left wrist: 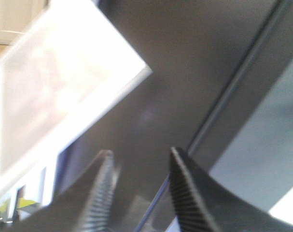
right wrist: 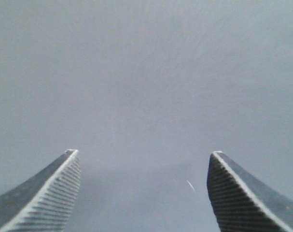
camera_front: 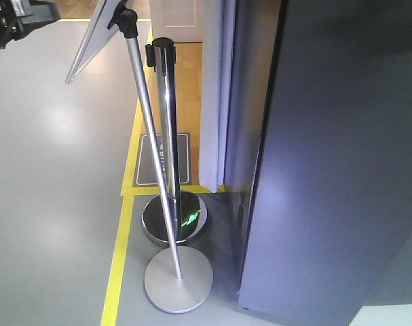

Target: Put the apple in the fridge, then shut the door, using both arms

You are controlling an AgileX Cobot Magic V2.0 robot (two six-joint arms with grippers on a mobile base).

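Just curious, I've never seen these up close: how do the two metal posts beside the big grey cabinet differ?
The stanchion post stands upright with a black cap and a shiny, mirror-like domed base. The sign stand leans, carries a tilted board, and sits on a flat matte disc. Both are silver metal.

The fridge [camera_front: 328, 170] stands upright as a tall dark grey slab filling the right side of the front-facing view, its flat matte face reaching down to the grey floor, with a paler grey-white vertical edge along its left side whose part I cannot tell. In the left wrist view a dark grey panel [left wrist: 194, 63] crossed by a thin diagonal seam fills the middle of the picture, blurred, so whether it is the door or the body is unclear. The apple does not show in any view, and the right wrist view shows only a plain grey surface.
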